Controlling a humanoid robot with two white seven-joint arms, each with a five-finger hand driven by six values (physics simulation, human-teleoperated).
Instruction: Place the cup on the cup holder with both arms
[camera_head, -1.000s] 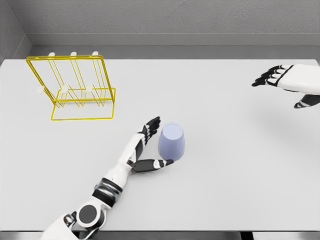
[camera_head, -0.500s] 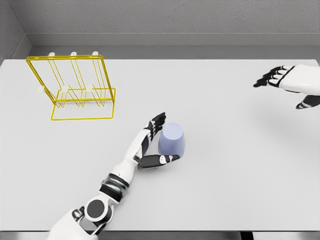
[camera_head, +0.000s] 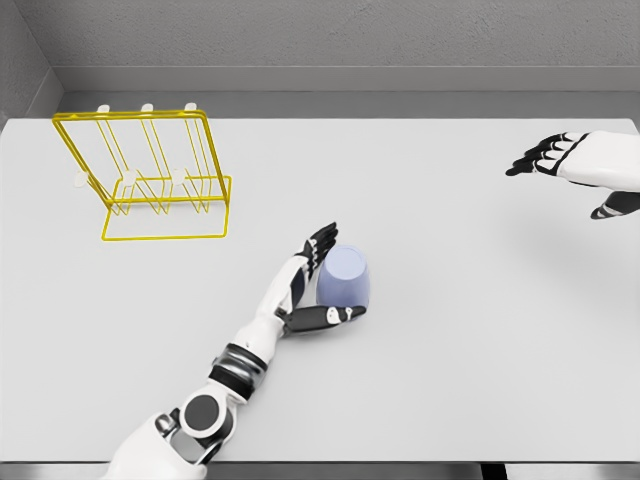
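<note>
Cup, pale lavender, seemingly upside down, left hand alongside

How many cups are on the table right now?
1. A single pale blue cup stands upside down near the middle of the white table, with the left hand open around its left side. The yellow wire cup holder carries none.

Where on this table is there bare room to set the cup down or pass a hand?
Bare table lies between the cup and the right hand, and along the near edge. Crowded: the far left corner with the yellow cup holder, and around the left hand at the cup.
</note>
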